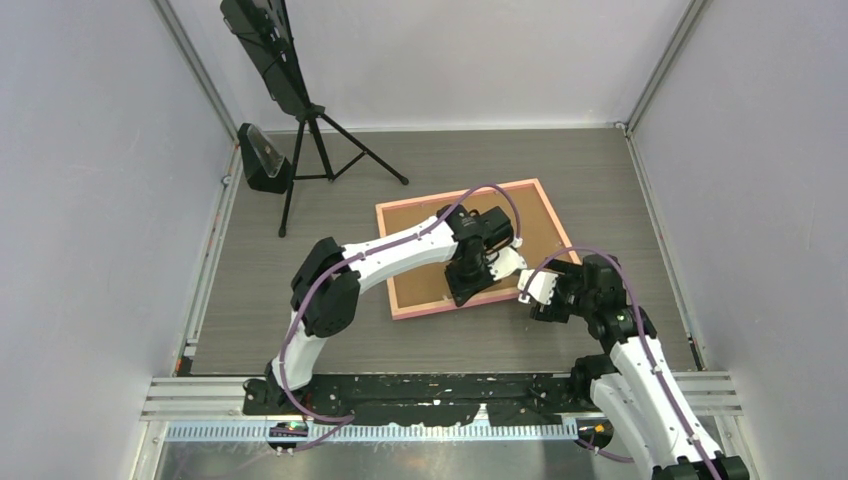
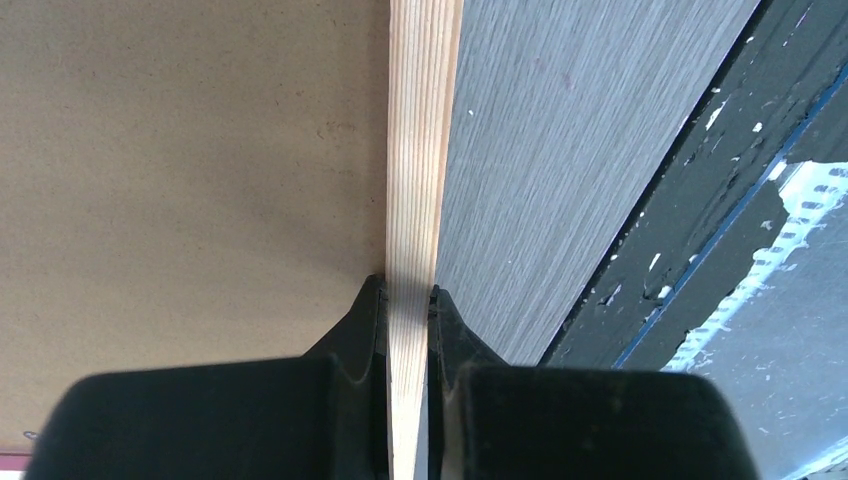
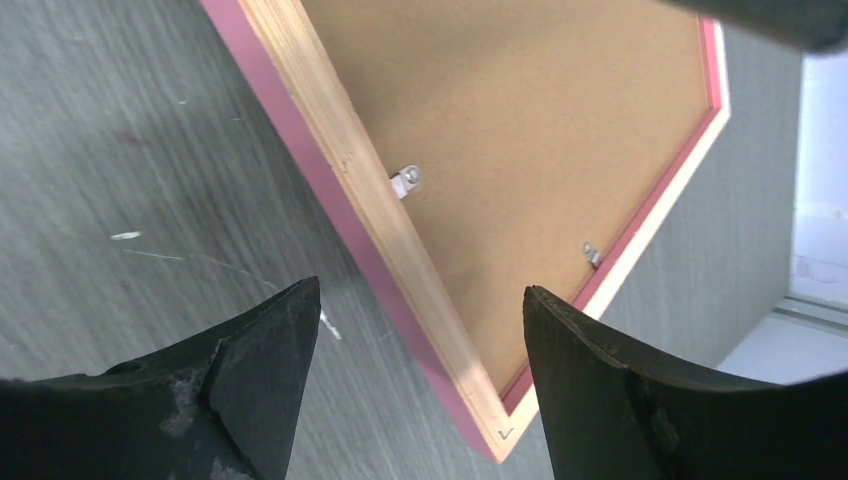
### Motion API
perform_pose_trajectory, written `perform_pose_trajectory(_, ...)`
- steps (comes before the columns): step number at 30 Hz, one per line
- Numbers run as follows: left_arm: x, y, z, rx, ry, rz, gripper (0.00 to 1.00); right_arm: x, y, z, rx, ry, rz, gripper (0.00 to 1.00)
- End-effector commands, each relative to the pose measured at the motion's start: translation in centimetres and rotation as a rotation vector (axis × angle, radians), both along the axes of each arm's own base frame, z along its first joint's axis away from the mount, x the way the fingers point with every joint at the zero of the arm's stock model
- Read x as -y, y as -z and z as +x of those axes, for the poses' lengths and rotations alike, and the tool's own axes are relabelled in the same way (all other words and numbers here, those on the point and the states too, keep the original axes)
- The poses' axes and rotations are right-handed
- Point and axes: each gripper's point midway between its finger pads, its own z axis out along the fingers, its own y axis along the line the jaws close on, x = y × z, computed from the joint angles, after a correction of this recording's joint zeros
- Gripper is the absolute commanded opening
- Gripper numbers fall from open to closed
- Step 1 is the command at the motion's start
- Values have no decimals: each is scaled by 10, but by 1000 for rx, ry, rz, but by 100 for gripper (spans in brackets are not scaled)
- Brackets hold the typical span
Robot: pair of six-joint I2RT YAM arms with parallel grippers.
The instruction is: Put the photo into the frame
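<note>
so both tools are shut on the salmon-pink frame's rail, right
Not both: only the left tool is shut on the thin-railed salmon-pink rectangular picture frame. The right wrist view shows the right tool open.

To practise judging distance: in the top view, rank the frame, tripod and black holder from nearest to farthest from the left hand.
1. frame, its near rail pinched in the left hand.
2. tripod, behind and to the left.
3. black holder, beside the left wall.
</note>
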Motion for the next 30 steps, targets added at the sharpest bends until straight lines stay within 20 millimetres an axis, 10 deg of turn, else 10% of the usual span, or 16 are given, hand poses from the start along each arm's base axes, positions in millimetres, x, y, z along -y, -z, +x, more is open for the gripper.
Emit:
perform_pose_trajectory(1,6,-38,-11,-22,44,-93,0,9,-11,23,138,19,-68,79)
perform_pose_trajectory(16,8,-43,-25,-100,60,-107,0,9,14,36,283,18,-140,71)
perform_pose_trajectory(26,7,-50,-20,-75,50,-119,1,4,-4,42,314,31,-94,23)
perform_pose_trajectory(30,5,-53,-10,-35,26,-118,49,5,-11,41,299,38,-94,7)
